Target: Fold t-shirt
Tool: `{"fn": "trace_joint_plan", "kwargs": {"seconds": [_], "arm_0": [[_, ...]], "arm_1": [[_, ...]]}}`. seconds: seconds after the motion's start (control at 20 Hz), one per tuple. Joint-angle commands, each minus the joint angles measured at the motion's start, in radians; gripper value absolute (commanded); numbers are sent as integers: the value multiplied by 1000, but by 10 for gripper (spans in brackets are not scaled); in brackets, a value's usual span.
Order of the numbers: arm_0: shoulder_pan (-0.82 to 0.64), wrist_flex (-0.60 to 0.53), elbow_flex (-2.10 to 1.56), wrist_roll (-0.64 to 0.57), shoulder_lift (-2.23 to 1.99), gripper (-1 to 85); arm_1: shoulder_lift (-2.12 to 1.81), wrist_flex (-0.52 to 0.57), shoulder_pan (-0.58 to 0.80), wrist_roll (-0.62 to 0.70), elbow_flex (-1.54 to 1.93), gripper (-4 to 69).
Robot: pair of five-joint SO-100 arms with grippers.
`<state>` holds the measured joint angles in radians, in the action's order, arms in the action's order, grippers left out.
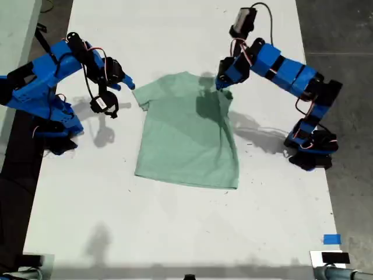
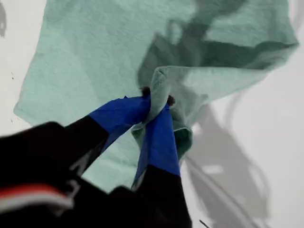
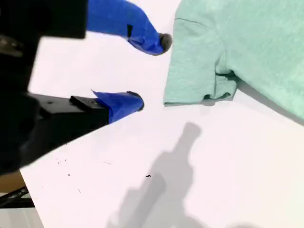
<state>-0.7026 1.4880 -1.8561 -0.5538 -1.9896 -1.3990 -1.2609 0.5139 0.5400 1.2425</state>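
t-shirt [image 1: 186,137]: pale green, lying mostly flat mid-table, nearer the far edge; sleeve on the exterior view's right is pulled up and bunched.
my first gripper [image 2: 157,100]: on the arm at the exterior view's right, pressed together, pinching that bunched sleeve fold.
my second gripper [image 3: 152,72]: on the arm at the exterior view's left, fingers spread, holding nothing, just beside the other sleeve, not touching it.
table [image 1: 175,233]: white; near half bare apart from shadows.

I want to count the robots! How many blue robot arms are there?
2. One arm stands at the exterior view's left, beside the t-shirt; the other arm at its right, pinching the shirt.
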Motion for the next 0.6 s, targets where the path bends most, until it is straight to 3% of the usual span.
{"fn": "trace_joint_plan", "kwargs": {"seconds": [0.0, 0.3, 0.35, 0.45, 0.55], "arm_0": [[15, -2, 14, -12, -17, 192], [12, -3, 8, -20, -23, 192], [14, -5, 8, -20, -23, 193], [15, -5, 8, -20, -20, 194], [12, -8, 5, -18, -18, 196]], "arm_1": [[137, 71, -74, -52, -190, -9], [387, 232, -143, -132, -264, -10], [417, 222, -150, -133, -304, 24], [426, 137, -156, -109, -414, 344], [383, -57, -135, -106, -531, 329]]}}
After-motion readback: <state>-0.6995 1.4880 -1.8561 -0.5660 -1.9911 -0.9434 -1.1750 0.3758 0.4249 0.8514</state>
